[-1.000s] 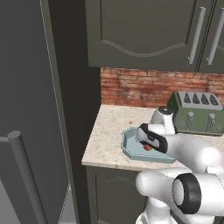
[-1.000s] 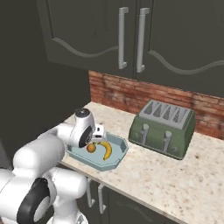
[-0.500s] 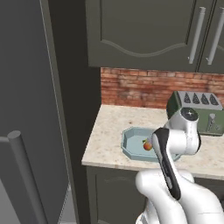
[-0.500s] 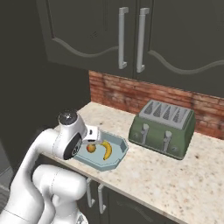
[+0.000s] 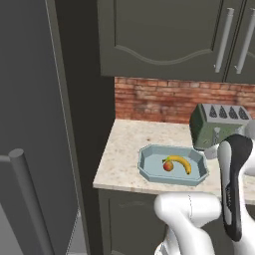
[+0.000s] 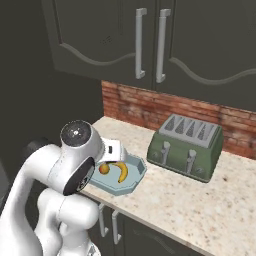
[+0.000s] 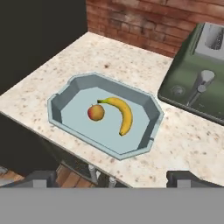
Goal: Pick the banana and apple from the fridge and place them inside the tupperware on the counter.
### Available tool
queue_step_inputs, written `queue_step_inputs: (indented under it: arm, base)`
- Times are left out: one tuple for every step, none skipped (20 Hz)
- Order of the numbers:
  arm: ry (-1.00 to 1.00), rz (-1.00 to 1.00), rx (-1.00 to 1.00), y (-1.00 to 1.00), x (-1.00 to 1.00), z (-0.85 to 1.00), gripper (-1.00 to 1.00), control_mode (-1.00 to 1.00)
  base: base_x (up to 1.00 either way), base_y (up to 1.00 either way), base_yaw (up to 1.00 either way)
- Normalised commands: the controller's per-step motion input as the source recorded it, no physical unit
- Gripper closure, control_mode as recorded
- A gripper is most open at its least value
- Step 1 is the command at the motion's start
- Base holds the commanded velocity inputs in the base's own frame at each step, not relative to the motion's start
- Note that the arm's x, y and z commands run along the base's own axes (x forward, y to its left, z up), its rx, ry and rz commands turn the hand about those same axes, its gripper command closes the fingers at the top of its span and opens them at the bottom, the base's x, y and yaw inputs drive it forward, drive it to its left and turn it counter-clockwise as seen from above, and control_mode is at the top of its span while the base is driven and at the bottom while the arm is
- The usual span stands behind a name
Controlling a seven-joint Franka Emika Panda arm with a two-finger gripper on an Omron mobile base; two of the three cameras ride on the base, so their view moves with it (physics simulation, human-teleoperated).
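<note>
Fruit is seen lying inside the tupperware: the banana is laid curved on the container's floor, and the apple is set just beside it, on the banana's left in the hand view, close to its stem end. Whether the two touch cannot be told. In the left base view the apple is again found left of the banana, both within the blue walls of the tupperware.

The tupperware is placed on the counter, near its front edge and toward its left end. A green toaster is stood to its right, apart from it, against the brick wall. Dark cabinets are hung above.

The gripper is held spread wide, with nothing between its tips, above the counter's front edge and clear of the container. The fridge is seen on the far left of the left base view, its handle near the camera.
</note>
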Motion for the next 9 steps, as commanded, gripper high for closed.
queue_step_inputs:
  arm:
    - [-0.16, 0.0, 0.0, -0.48, -1.0, 0.47, -1.0, -1.0]
    - [-0.17, 0.0, 0.0, -0.5, -1.0, 0.41, -1.0, -1.0]
    - [-0.19, 0.0, 0.0, -0.51, -1.0, 0.4, -1.0, -1.0]
    - [-0.18, 0.0, 0.0, -0.48, -1.0, 0.44, -1.0, -1.0]
    - [-0.17, 0.0, 0.0, -0.45, -1.0, 0.44, -1.0, -1.0]
    - [-0.17, 0.0, 0.0, -0.42, -1.0, 0.44, -1.0, -1.0]
    - [-0.16, -0.01, 0.0, -0.39, -1.0, 0.45, -1.0, -1.0]
    - [-0.15, -0.01, 0.0, -0.33, -1.0, 0.46, -1.0, -1.0]
    - [-0.15, -0.01, 0.0, -0.3, -0.96, 0.46, -1.0, -1.0]
  base:
    - [0.0, 0.0, 0.0]
    - [0.0, 0.0, 0.0]
    - [0.0, 0.0, 0.0]
    - [0.0, 0.0, 0.0]
    - [0.0, 0.0, 0.0]
    - [0.0, 0.0, 0.0]
    - [0.0, 0.0, 0.0]
    - [0.0, 0.0, 0.0]
    - [0.0, 0.0, 0.0]
